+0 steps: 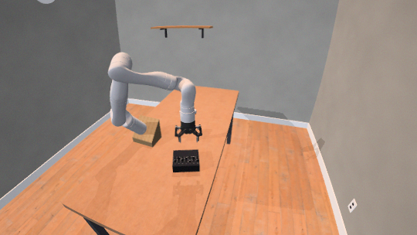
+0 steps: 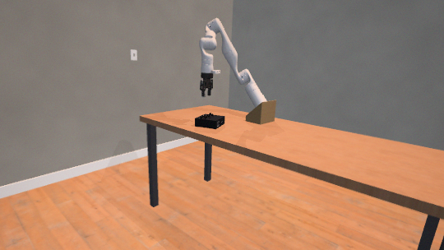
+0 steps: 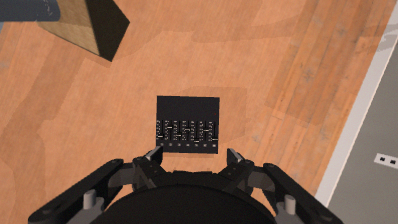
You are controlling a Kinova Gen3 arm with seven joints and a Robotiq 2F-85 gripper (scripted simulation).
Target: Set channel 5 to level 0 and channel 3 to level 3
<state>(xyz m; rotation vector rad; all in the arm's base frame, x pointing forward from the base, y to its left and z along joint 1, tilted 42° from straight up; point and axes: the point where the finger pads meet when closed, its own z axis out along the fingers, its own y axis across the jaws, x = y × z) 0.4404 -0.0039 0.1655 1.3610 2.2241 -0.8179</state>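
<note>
Tool (image 3: 194, 159) spread fully, nothing between the fingers, pointing straight down. Hangs well above the tabletop (image 1: 127, 182), clear of everything; exterior view shows open air under it (image 2: 205, 88).

Lighting desk (image 3: 187, 124) below: small black box, flat on the tabletop near the edge, apparently level on its feet (image 1: 185, 161) (image 2: 210, 121). In the wrist view the faders (image 3: 186, 131) sit in a row across the half of the panel nearer the tool, caps at mixed heights along their slots. Too small to read which cap is at what level or to pick out channel 5 or 3 for sure.

Handling, as a judgement: the box is rigid and looks light for its footprint, so a sideways shove on a cap could slide or tip the whole desk. Don't grab the case. Take hold of one fader cap only, fingers either side of it or one fingertip pushing along the slot, force in line with the slot. Caps are small, hard, probably slick; neighbours sit just beside, so narrow the fingers first or they'll nudge other channels. Slow travel, stop at the mark.

Wooden wedge (image 1: 148, 131) under the arm stands apart from the desk.
</note>
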